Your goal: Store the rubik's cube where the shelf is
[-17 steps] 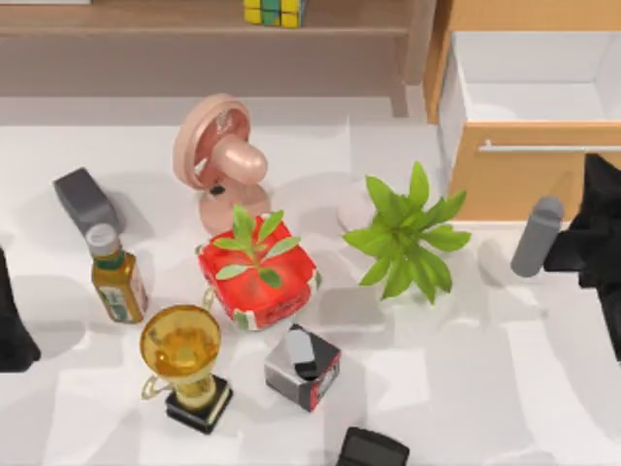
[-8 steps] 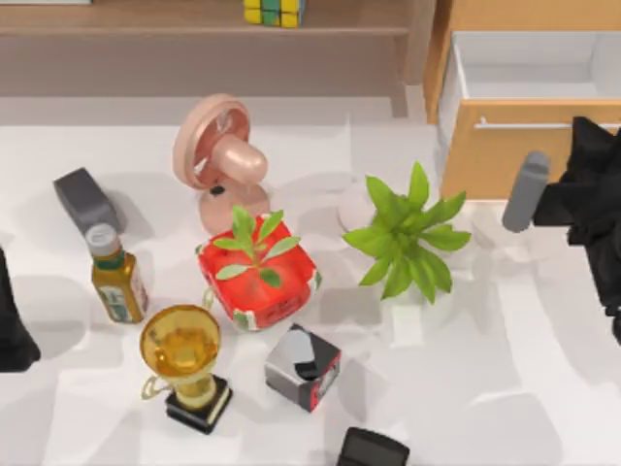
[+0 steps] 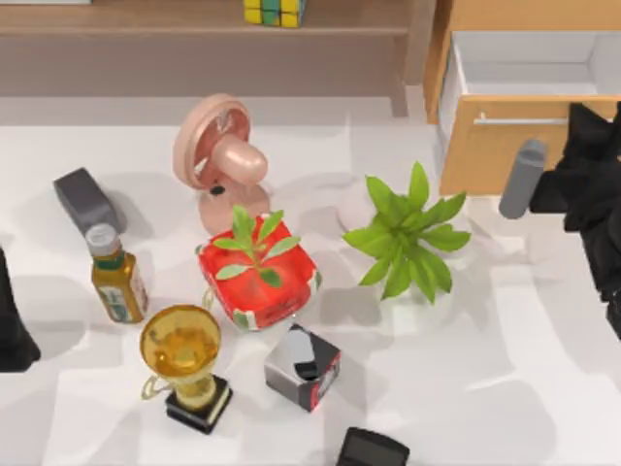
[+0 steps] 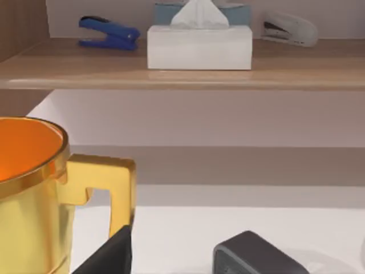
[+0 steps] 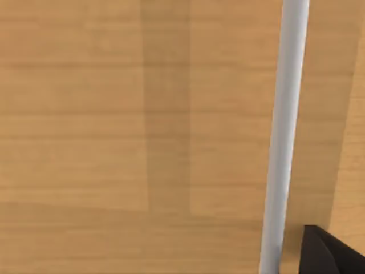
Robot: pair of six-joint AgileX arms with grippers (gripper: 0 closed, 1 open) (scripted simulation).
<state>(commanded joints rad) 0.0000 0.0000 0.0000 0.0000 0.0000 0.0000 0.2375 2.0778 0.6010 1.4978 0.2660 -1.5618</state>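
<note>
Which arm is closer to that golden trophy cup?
Left. Its arm sits just left of the trophy; the right tool is far across, by the drawer.

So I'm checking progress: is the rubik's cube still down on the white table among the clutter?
No, the rubik's cube sits up on the shelf board.
</note>
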